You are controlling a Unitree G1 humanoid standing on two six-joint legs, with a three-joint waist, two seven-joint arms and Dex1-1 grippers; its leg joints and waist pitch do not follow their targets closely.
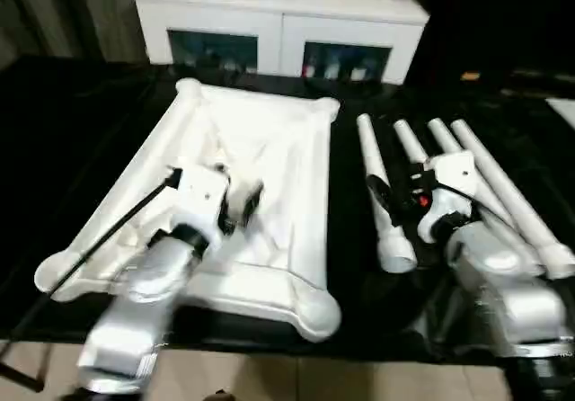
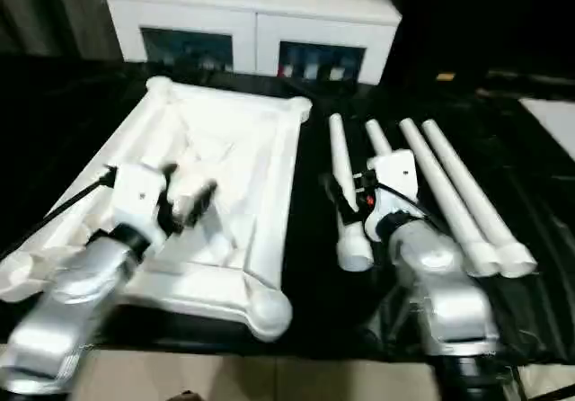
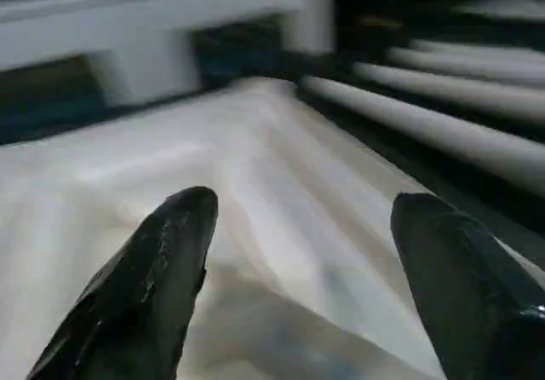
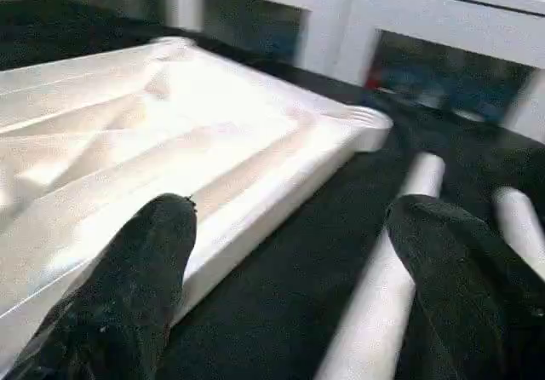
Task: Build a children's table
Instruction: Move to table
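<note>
While both pincers gape empty, left pincer hovers over tabletop frame-left; right pincer over legs frame-right.

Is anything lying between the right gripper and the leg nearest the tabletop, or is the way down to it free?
Nothing visible stands in the way. The right gripper hangs open, empty, above the nearest leg, with bare black cloth between that leg and the tabletop. The other legs lie farther right.
</note>
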